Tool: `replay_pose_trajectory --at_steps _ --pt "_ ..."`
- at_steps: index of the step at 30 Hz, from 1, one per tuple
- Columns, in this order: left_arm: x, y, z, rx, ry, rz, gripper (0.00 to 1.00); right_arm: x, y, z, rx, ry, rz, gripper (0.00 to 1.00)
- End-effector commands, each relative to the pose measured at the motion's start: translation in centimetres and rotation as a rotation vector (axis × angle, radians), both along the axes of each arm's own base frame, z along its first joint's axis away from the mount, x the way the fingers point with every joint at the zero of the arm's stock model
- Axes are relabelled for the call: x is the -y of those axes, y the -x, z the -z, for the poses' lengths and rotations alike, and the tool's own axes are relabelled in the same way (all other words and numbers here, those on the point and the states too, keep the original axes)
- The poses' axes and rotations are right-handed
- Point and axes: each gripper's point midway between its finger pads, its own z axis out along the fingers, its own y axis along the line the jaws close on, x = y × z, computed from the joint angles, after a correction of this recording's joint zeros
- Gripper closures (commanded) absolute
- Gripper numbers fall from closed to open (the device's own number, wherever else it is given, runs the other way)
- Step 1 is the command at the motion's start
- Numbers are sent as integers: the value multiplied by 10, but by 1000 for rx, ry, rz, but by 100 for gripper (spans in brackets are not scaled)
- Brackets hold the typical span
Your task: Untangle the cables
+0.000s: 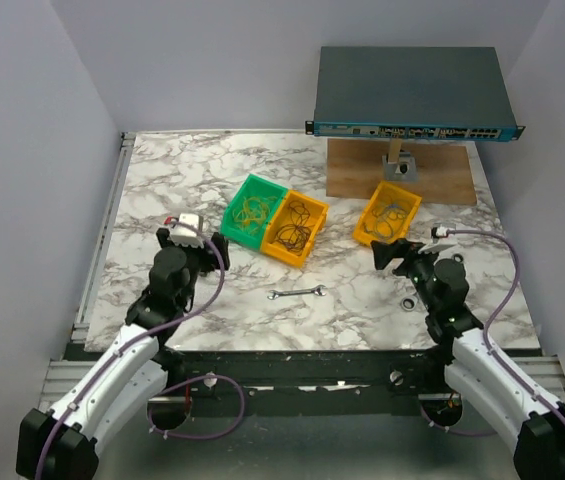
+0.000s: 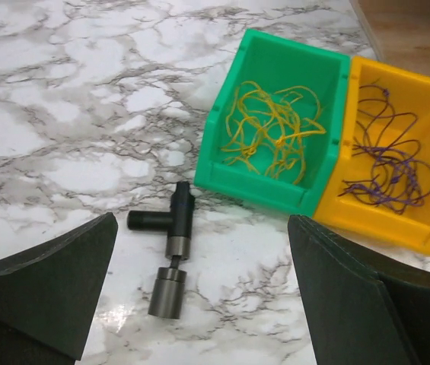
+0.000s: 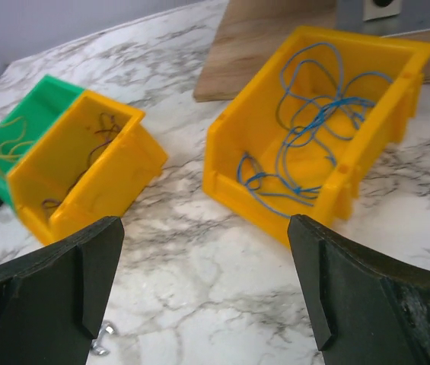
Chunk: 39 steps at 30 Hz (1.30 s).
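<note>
Currently three hair-fine, curly wire bundles lie in bins on the white-and-grey marbled counter (image 1: 162,180).
- Blue wire bundle (image 3: 313,129): loose loops, in the lone yellow plastic bin (image 3: 222,152) at right.
- Purple-black wire bundle (image 2: 390,167): in the paired yellow plastic bin (image 2: 428,236).
- Yellow-orange wire bundle (image 2: 272,125): knotted loops, in the green plastic bin (image 2: 222,129), which touches the paired yellow one.

Surroundings: a dark grey network switch (image 1: 412,95) on a stand over a brown wooden board (image 1: 362,175) at the far right. A silver open-ended wrench (image 1: 297,293) lies on bare counter between the arms. A black T-shaped metal fitting (image 2: 173,228) lies near the green bin.

Left gripper (image 2: 202,228): jaws spread wide, nothing held. The fitting lies below them and the green bin sits ahead to the right, apart.

Right gripper (image 3: 205,224): jaws spread wide, nothing held. The blue bundle's bin is ahead, slightly right, apart.
</note>
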Motion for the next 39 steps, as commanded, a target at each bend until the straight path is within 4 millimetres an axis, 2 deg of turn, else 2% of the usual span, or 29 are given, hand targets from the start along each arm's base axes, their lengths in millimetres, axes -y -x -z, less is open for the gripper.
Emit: replay_pose_trajectory --at_steps 1,5,8,10,11,13,14,15,16,17,18,19,21,22,23,26,39 --pt "-26 -1 -13 288 -70 -85 2 37 -26 -31 186 131 204 5" --pt "-58 -7 -6 334 -82 -224 1 65 -40 -14 218 242 335 4" --pt "-73 -21 3 355 -26 -254 2 78 -62 12 153 258 367 4" --pt "-81 -32 12 338 -38 -259 1 78 -72 23 144 266 349 5" --pt "-88 -40 8 350 -53 -282 2 80 -78 29 132 294 350 6" --pt "-89 -52 10 309 -62 -263 2 78 -90 38 129 318 336 10" --pt "-93 -60 7 308 -74 -263 7 78 -95 49 100 326 331 12" --pt "-95 -67 12 269 -85 -266 11 80 -98 54 97 309 326 16" --pt "-98 -74 11 278 -80 -258 11 89 -98 53 105 295 364 16" --pt "-102 -80 24 257 -69 -260 11 90 -98 56 84 288 376 17" --pt "-104 -83 19 310 -66 -256 11 91 -98 58 66 288 381 18" --pt "-101 -76 25 295 -48 -241 9 92 -98 58 65 288 387 20" --pt "-103 -75 23 311 -49 -252 10 100 -98 55 81 282 437 20" --pt "-102 -76 23 307 -51 -244 10 102 -97 56 75 276 451 11" --pt "-98 -78 25 286 -54 -219 2 103 -97 56 72 275 457 0" --pt "-91 -81 27 273 -77 -172 2 103 -97 55 78 276 455 0" --pt "-92 -83 26 274 -82 -174 2 103 -97 55 77 277 452 0"
